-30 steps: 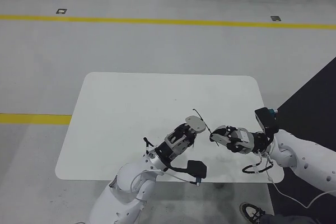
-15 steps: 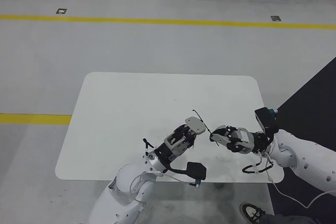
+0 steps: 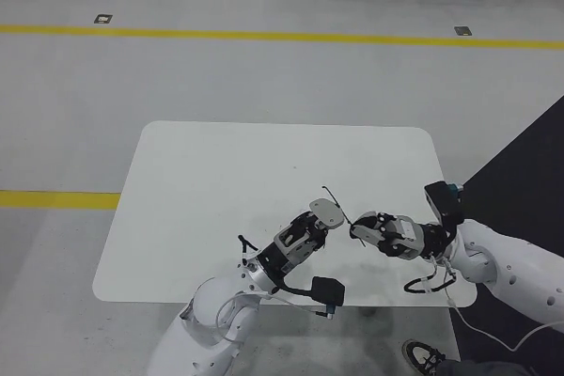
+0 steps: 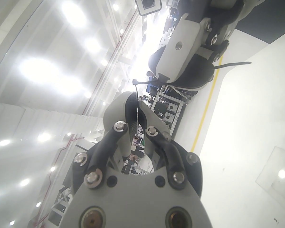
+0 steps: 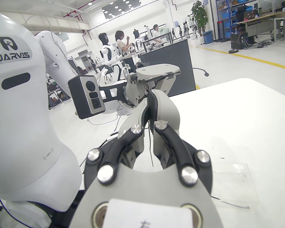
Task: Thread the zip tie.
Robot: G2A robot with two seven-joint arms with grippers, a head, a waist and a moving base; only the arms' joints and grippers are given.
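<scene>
A thin black zip tie (image 3: pixel 333 197) is held in the air between both grippers, above the near part of the white table (image 3: pixel 216 188). My left gripper (image 4: pixel 135 98) is shut on one strand of it, which rises to the small square head (image 4: pixel 134 81). From that head a second strand runs into my right gripper (image 4: pixel 162 79) and sticks out its far side. In the right wrist view my right gripper (image 5: pixel 149 99) is shut on the strand, whose loose end hangs between the fingers. The left gripper (image 5: pixel 156 73) sits just beyond it, tip to tip.
A second black zip tie (image 5: pixel 230 204) lies on the table beside a clear plastic sheet (image 5: pixel 230 176), below my right arm. A dark partition (image 3: pixel 536 179) stands along the table's right side. The far half of the table is bare.
My left gripper has shifted slightly, while the right gripper has hardly moved. Both stay shut on the zip tie.
</scene>
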